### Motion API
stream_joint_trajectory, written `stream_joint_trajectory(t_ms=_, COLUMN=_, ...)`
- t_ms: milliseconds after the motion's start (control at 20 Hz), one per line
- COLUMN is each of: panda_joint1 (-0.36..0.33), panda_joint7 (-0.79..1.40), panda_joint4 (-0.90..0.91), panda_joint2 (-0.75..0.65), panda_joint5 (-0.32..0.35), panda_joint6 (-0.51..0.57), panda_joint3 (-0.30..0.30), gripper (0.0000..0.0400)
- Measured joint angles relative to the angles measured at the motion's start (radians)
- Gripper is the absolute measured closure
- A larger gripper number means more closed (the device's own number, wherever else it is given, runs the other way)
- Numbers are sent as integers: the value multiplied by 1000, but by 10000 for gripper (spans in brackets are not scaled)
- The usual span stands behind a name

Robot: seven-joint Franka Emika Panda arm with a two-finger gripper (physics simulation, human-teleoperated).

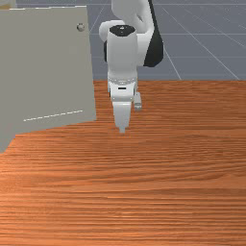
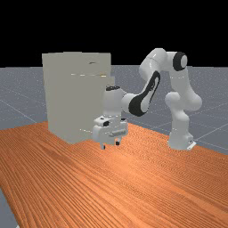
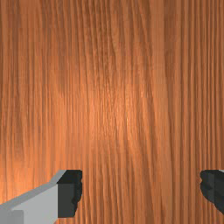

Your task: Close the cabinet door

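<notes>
The flat grey-beige cabinet door (image 1: 48,72), with its small round metallic knob (image 1: 80,27), is standing at the front view's left and appears to be hanging open, while the white two-finger gripper (image 1: 122,129) is pointing down near its free edge, its fingers spreading apart and holding nothing. The main danger is lying in the side of contact: a sweep meeting the wrong face would be swinging the door wider. A push landing close to the hinge would be wasting force and perhaps stalling, and a brushing touch at the edge could be slipping off or wedging the panel between the spread fingers. The bulky hand could also be bumping the tall grey-beige box cabinet (image 2: 67,98), at the far view's left, and too low a path would be scraping fingertips along the wood. Beneath, the orange-brown wooden table (image 1: 144,192) is running its grain in streaks and catching a soft glow; beyond, a blue-grey gridded floor (image 2: 209,98) is stretching far off toward a black backdrop (image 2: 111,26).
</notes>
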Motion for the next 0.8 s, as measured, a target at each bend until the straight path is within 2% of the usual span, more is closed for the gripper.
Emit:
stream_joint_trajectory(t_ms=50, panda_joint1=4, panda_joint7=8, panda_joint4=-5, panda_joint2=-1, panda_joint5=-17, panda_joint6=-12, panda_joint3=-10, gripper=151)
stream_joint_trajectory(t_ms=100, panda_joint1=4, panda_joint7=30, panda_joint4=-14, panda_joint2=-3, panda_joint5=-24, panda_joint6=-24, panda_joint3=-22, gripper=92)
stream_joint_trajectory(t_ms=150, panda_joint1=1, panda_joint7=44, panda_joint4=-19, panda_joint2=-6, panda_joint5=-28, panda_joint6=-31, panda_joint3=-31, gripper=56)
stream_joint_trajectory(t_ms=250, panda_joint1=-3, panda_joint7=56, panda_joint4=-23, panda_joint2=-8, panda_joint5=-31, panda_joint6=-38, panda_joint3=-39, gripper=20)
stream_joint_trajectory(t_ms=300, panda_joint1=-2, panda_joint7=194, panda_joint4=-143, panda_joint2=-127, panda_joint5=-48, panda_joint6=-113, panda_joint3=-72, gripper=168)
stream_joint_trajectory(t_ms=350, panda_joint1=-6, panda_joint7=338, panda_joint4=-195, panda_joint2=-242, panda_joint5=-53, panda_joint6=-187, panda_joint3=-100, gripper=258)
stream_joint_trajectory(t_ms=400, panda_joint1=0, panda_joint7=492, panda_joint4=-219, panda_joint2=-312, panda_joint5=-52, panda_joint6=-236, panda_joint3=-117, gripper=313)
stream_joint_trajectory(t_ms=450, panda_joint1=5, panda_joint7=649, panda_joint4=-233, panda_joint2=-351, panda_joint5=-49, panda_joint6=-267, panda_joint3=-129, gripper=347)
stream_joint_trajectory(t_ms=550, panda_joint1=17, panda_joint7=963, panda_joint4=-245, panda_joint2=-381, panda_joint5=-33, panda_joint6=-303, panda_joint3=-150, gripper=380)
stream_joint_trajectory(t_ms=650, panda_joint1=31, panda_joint7=1256, panda_joint4=-250, panda_joint2=-389, panda_joint5=-12, panda_joint6=-316, panda_joint3=-167, gripper=393)
stream_joint_trajectory(t_ms=800, panda_joint1=35, panda_joint7=1422, panda_joint4=-243, panda_joint2=-395, panda_joint5=-2, panda_joint6=-321, panda_joint3=-195, gripper=398)
